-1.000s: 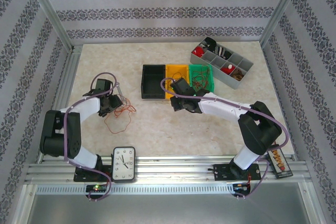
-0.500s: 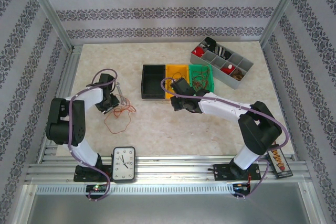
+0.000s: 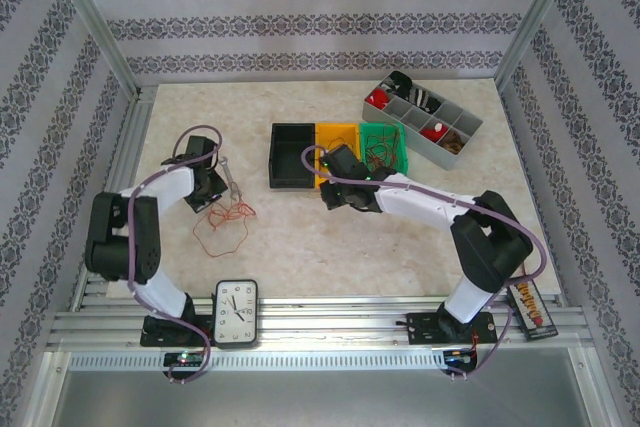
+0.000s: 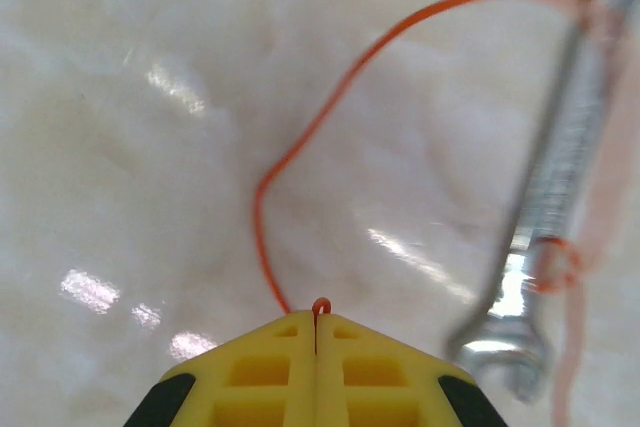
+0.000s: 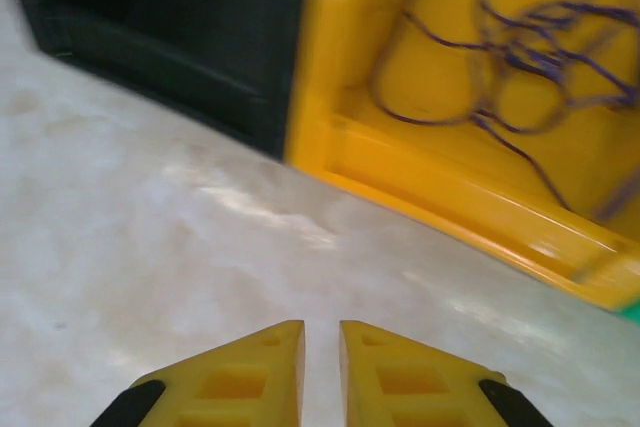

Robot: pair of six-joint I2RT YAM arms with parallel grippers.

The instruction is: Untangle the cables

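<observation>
Change: within the last second the left gripper (image 4: 316, 319) went from wide apart to closed, and it stayed in nearly the same place.
Left claw: it was pinched shut on the orange wire (image 4: 258, 217), a tiny loop of which poked up between the tips.
Meaning: we judged this the start of a pull to draw one strand out of the red and orange bunch (image 3: 225, 227). Nothing looked separated yet.
Right claw: the right gripper (image 5: 320, 339) stood narrowly parted and held nothing, over bare table just short of the yellow bin (image 5: 450, 197).
Cables: the bunch lay toward the table's left edge. A dark blue wire (image 5: 520, 27) sat curled in the yellow bin.
Left wrist view: it gave us the pinch itself, and a strand seemingly ringed round the wrench (image 4: 545, 197). Overhead both were too small to read.
Overhead view: it gave us the bunch's full spread beside the gripper.
</observation>
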